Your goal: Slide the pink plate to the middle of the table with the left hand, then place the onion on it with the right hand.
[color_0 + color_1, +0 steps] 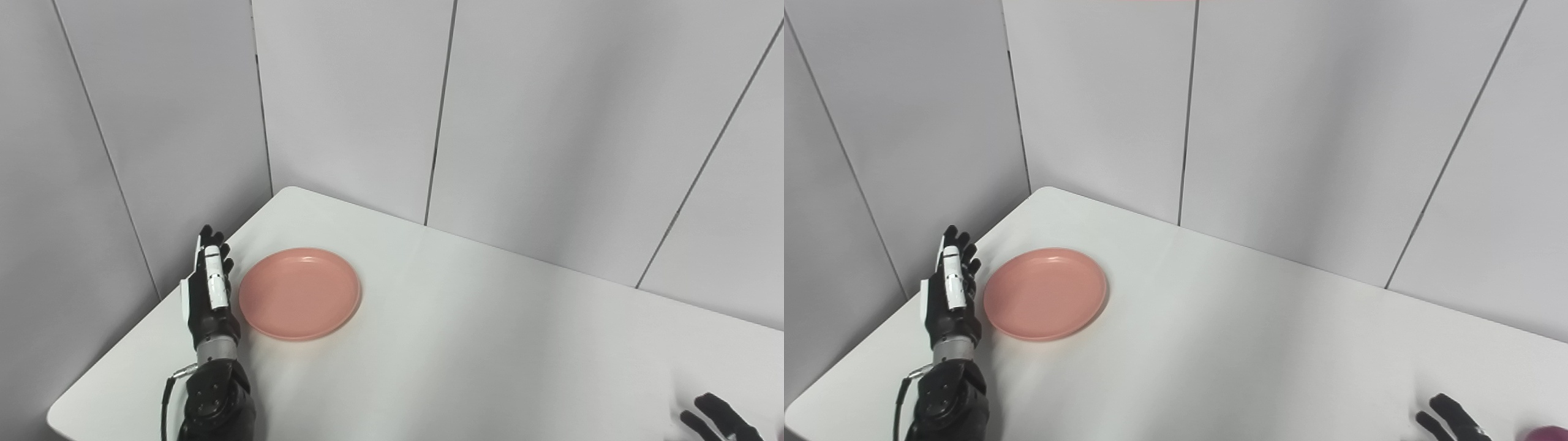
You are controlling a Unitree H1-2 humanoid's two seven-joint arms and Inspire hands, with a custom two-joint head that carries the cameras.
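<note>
The pink plate (pixel 299 293) lay on the white table (pixel 465 343) near its far-left corner. The left hand (pixel 207 294) stood just beside it, fingers straight, grasping nothing. Only the right hand's (pixel 1451 419) fingertips showed; its state could not be told.

One pink plate (pixel 299 293) lies left of centre in the frame. One white table (pixel 465 343) fills the lower half. Two robot hands show: the left hand (pixel 208 291) at lower left, the right hand (pixel 1451 419) at the bottom right edge. One purple object (pixel 1546 433) peeks into the bottom right corner.
</note>
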